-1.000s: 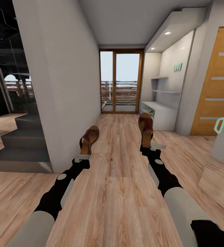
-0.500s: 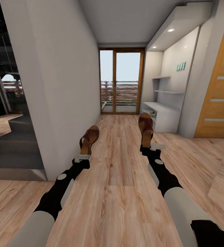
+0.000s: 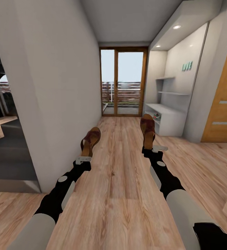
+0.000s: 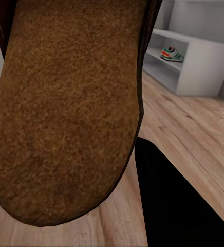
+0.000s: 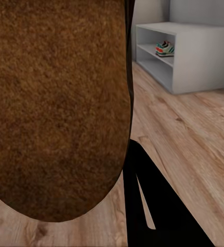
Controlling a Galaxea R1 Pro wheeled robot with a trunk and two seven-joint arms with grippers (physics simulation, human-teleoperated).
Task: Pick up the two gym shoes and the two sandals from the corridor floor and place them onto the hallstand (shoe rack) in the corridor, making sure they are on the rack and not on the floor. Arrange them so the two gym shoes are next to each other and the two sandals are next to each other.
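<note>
Both arms reach forward over the floor (image 3: 124, 194) in the lower half of the head view, each carrying a brown sandal with its toe pointing up and away. The left gripper (image 3: 83, 159), left of centre, is clamped on the heel end of the left sandal (image 3: 90, 140), which tilts slightly rightward; the right gripper (image 3: 151, 150), right of centre, is clamped on the heel end of the right sandal (image 3: 148, 129), which stands nearly upright. In the left wrist view the left sandal's fuzzy brown insole (image 4: 66, 108) covers the upper left and centre, with part of the black gripper below right. In the right wrist view the right sandal's insole (image 5: 55, 103) likewise covers the left and centre. The rack (image 3: 169, 119) sits at middle right of the head view, against the right wall, well beyond the grippers, with two wall shelves (image 3: 172, 86) above it. A gym shoe (image 4: 171, 53) lies on the rack's shelf, seen at upper right of the left wrist view and in the head view as a small coloured spot (image 3: 156, 116); whether a second shoe sits beside it cannot be told. A glass door (image 3: 122, 83) closes the corridor's far end at centre, a white wall (image 3: 58, 86) fills the left, and a wooden door (image 3: 226, 104) stands at the right edge.
</note>
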